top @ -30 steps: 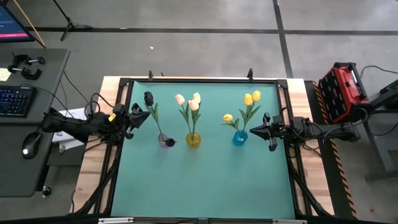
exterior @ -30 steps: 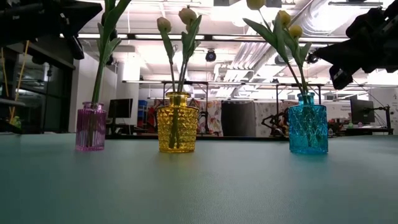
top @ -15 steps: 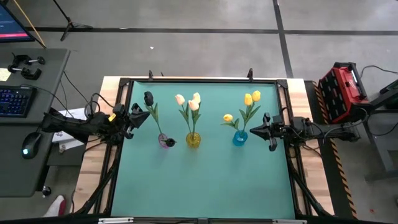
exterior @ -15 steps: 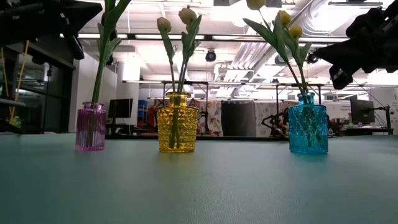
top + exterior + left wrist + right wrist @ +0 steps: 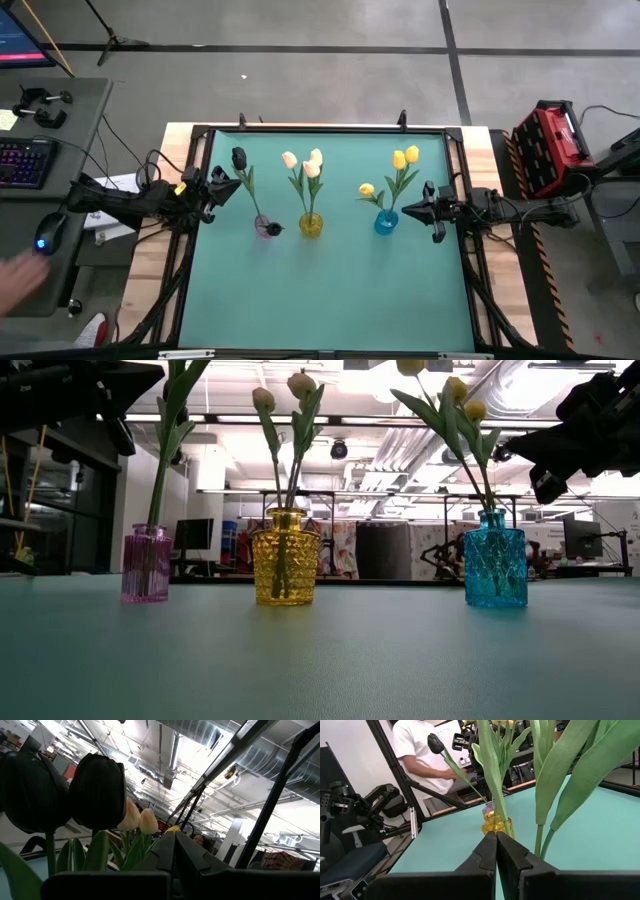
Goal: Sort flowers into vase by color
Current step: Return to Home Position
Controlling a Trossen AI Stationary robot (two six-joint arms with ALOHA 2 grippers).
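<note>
We found all the flowers already sorted and standing in a row across the middle of the bench (image 5: 330, 300). The black flowers (image 5: 239, 157) stood in the purple vase (image 5: 265, 227), the cream-peach flowers (image 5: 304, 164) in the yellow vase (image 5: 311, 225), and the yellow flowers (image 5: 404, 158) in the blue vase (image 5: 386, 222). No flower lay loose on the bench.

We judged the flowers light, with thin stems that would bend and soft heads that would crush. The best hold looked to be on the bare stem above a vase's rim and below the leaves. The small vases looked easy to tip with a sideways pull.

The left gripper (image 5: 232, 186) hung at the bench's left edge with its fingers (image 5: 165, 852) pressed together on nothing. The black heads sat just beside its tips. We could not tell whether a leaf touched them.

The right gripper (image 5: 408, 211) hung at the right side, just beside the blue vase. Its fingers (image 5: 487, 851) were also pressed together and empty, with the green stems and leaves close ahead of the tips.
</note>
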